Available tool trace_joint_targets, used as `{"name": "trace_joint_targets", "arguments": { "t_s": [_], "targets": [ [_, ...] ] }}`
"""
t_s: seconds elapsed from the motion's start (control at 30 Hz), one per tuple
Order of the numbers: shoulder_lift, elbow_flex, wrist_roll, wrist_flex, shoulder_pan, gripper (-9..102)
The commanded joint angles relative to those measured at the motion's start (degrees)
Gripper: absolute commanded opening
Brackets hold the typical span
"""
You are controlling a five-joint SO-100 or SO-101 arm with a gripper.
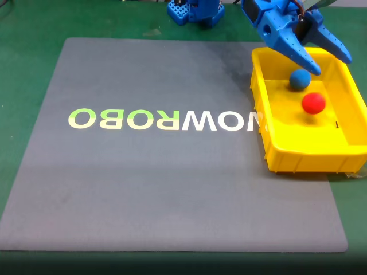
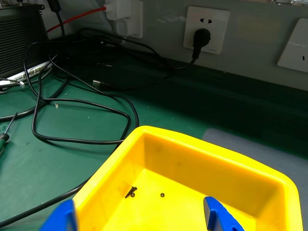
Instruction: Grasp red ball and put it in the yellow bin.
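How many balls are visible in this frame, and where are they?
2. In the fixed view, the red ball lies inside the yellow bin, and the blue ball is in the bin too, beyond it, just under the open claw.

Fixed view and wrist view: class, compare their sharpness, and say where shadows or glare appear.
Fixed view: soft and slightly blurred; the red ball casts a faint shadow on the bin floor; the mat lettering glows brightly. Wrist view: sharper on the cables and socket; the open tool tips are blurred at the bottom edge.
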Motion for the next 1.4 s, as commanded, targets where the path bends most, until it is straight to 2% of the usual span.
{"name": "trace_joint_targets", "arguments": {
  "t_s": [0.0,0.27,0.43,0.53,0.63,0.83,0.93,1.17,1.37],
  "targets": [
    [0.53,-3.96,0.44,-1.49,1.32,33],
    [4.22,-3.08,0.35,-0.35,1.93,34],
    [17.31,2.11,1.14,7.82,3.96,33],
    [31.90,5.89,2.02,20.74,6.59,31],
    [44.74,6.06,3.16,37.79,10.90,25],
    [61.70,7.12,3.16,64.69,19.25,1],
    [68.99,9.05,3.43,75.67,20.57,0],
    [85.69,21.97,5.54,89.12,22.59,0],
    [94.48,35.68,6.24,91.23,25.49,0]
  ]
}}
